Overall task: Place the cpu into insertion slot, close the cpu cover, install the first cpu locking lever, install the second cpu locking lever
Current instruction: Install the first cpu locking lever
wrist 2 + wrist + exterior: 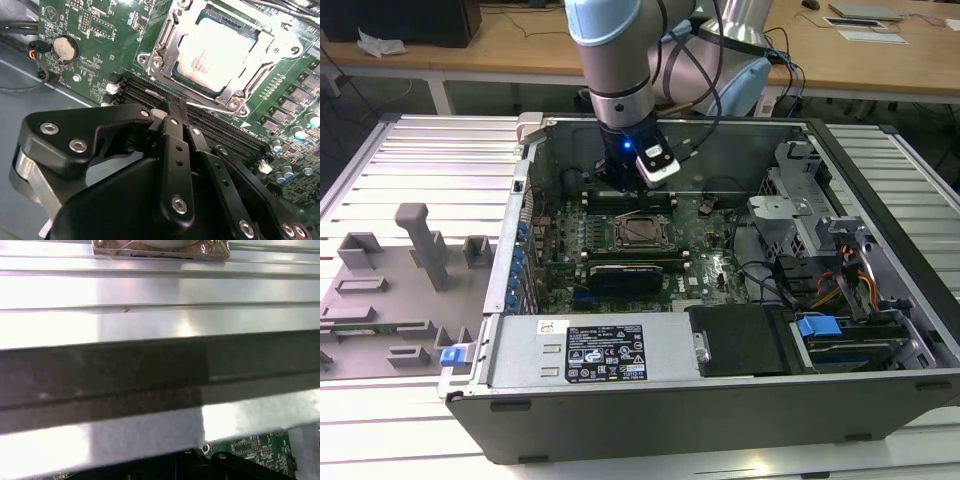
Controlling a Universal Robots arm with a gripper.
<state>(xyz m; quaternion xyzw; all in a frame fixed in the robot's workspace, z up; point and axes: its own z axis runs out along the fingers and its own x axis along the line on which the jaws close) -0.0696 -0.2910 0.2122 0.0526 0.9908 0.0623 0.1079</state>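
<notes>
Closest to the lens in the second wrist view, the gripper [174, 111] has its black fingers [176, 150] pressed together with no gap between them, holding nothing that I can make out. Their tips hover just beside the insertion slot [642, 232], over the long black memory slots [225, 132] that run along one side of the slot. Seated inside the slot is the cpu [215, 55], dull silver top upward, and the cpu cover [167, 47] lies flat around it. Along the slot's edge nearest the fingertips runs a thin wire lever [215, 107]; whether it is latched I cannot tell. Well apart from the slot, on the same green motherboard [115, 30], sits a coin battery [65, 48]
</notes>
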